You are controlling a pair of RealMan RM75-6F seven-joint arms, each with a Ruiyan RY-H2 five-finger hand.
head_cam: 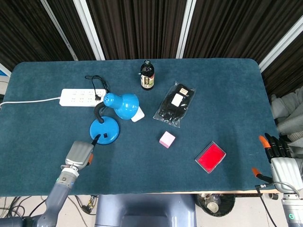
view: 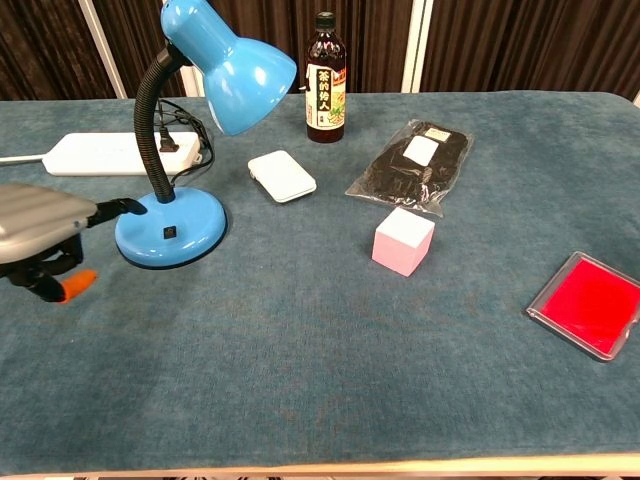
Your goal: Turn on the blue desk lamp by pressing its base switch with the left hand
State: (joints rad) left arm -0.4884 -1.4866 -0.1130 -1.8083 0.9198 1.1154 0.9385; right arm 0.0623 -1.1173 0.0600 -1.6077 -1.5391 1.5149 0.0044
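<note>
Blue desk lamp (view: 170,228) at left, unlit; reaching in, left hand (head_cam: 80,153) with one finger extended, empty. Next: press base switch (view: 170,233).

The left hand (head_cam: 79,153) has a smooth silver-grey back, thin black fingers and an orange tip. It sits on a round grey arm. The right hand (head_cam: 279,163) looks the same, with black fingers tipped orange.

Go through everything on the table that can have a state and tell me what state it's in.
Blue desk lamp: off, plugged into the strip.
White power strip: lamp's black plug inserted.
Dark glass bottle: upright, capped.
Left hand: one finger extended at the lamp base, holding nothing.
Right hand: open, at the table edge.
</note>
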